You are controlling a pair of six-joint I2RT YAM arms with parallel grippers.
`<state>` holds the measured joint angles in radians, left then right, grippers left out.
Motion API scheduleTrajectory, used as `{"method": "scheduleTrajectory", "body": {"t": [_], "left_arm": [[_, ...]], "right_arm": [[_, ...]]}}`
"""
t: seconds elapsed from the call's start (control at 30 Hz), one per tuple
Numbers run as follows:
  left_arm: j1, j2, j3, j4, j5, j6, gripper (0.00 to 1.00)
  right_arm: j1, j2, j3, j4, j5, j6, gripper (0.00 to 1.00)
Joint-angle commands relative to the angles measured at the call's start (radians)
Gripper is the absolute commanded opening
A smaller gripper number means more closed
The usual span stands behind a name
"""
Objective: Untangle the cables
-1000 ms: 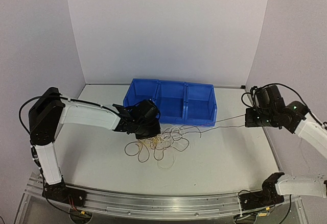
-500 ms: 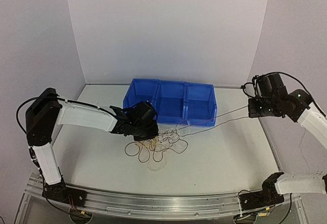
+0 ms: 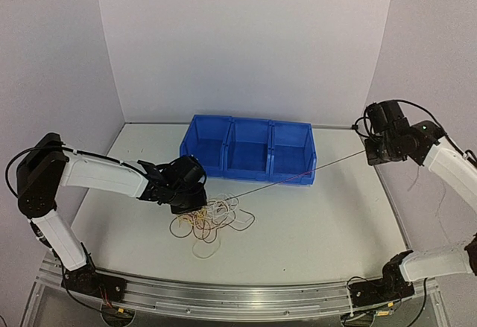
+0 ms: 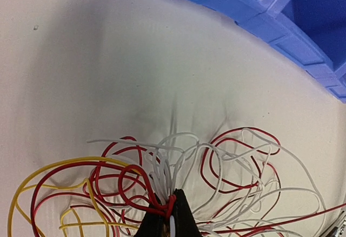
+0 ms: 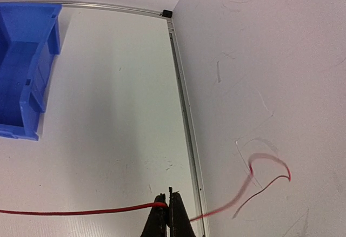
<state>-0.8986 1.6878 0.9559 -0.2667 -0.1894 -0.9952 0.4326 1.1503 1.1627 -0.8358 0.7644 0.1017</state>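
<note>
Cables bunch in the closed left hand; right hand pinches one taut red cable.

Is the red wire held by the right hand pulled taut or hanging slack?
Taut. The red wire runs in a straight line from the tangle by the left hand to the shut right hand.

Left arm and right arm: white link shells, black joint housings, black bases at frame bottom. Thick black cable loops off the joints. Left end effector and right end effector: slim black fingers.
</note>
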Motion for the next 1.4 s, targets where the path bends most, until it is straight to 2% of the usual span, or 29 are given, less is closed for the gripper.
{"method": "scheduleTrajectory", "body": {"t": [0.0, 0.07, 0.13, 0.3, 0.37, 0.57, 0.8, 0.97, 1.13, 1.37], "left_arm": [[0.066, -0.014, -0.09, -0.352, -0.16, 0.017, 0.02], [0.066, -0.019, -0.094, -0.339, -0.145, 0.036, 0.06], [0.066, -0.029, -0.102, -0.309, -0.116, 0.075, 0.13], [0.066, -0.056, -0.109, -0.23, -0.041, 0.163, 0.39], [0.065, -0.055, -0.108, -0.216, -0.025, 0.179, 0.43], [0.066, -0.02, -0.099, -0.235, -0.038, 0.164, 0.38], [0.066, -0.035, -0.102, -0.234, -0.046, 0.141, 0.38], [0.066, -0.041, -0.103, -0.246, -0.067, 0.129, 0.38], [0.066, -0.019, -0.102, -0.26, -0.08, 0.106, 0.34], [0.068, -0.008, -0.107, -0.274, -0.096, 0.089, 0.29]], "right_arm": [[-0.109, -0.017, 0.083, 0.005, 0.301, 0.02, 0.0], [-0.117, -0.015, 0.091, 0.008, 0.268, 0.024, 0.0], [-0.12, -0.024, 0.101, 0.015, 0.166, 0.029, 0.0], [-0.12, -0.047, 0.123, 0.083, -0.063, 0.061, 0.0], [-0.12, -0.042, 0.169, 0.101, -0.099, 0.077, 0.0], [-0.12, -0.003, 0.353, 0.145, -0.047, 0.018, 0.0], [-0.12, 0.119, 0.612, 0.16, 0.122, -0.182, 0.0], [-0.133, 0.174, 0.725, 0.222, 0.195, -0.324, 0.0], [-0.202, 0.232, 0.832, 0.275, 0.233, -0.463, 0.0], [-0.333, 0.306, 0.973, 0.283, 0.22, -0.529, 0.0]]}}
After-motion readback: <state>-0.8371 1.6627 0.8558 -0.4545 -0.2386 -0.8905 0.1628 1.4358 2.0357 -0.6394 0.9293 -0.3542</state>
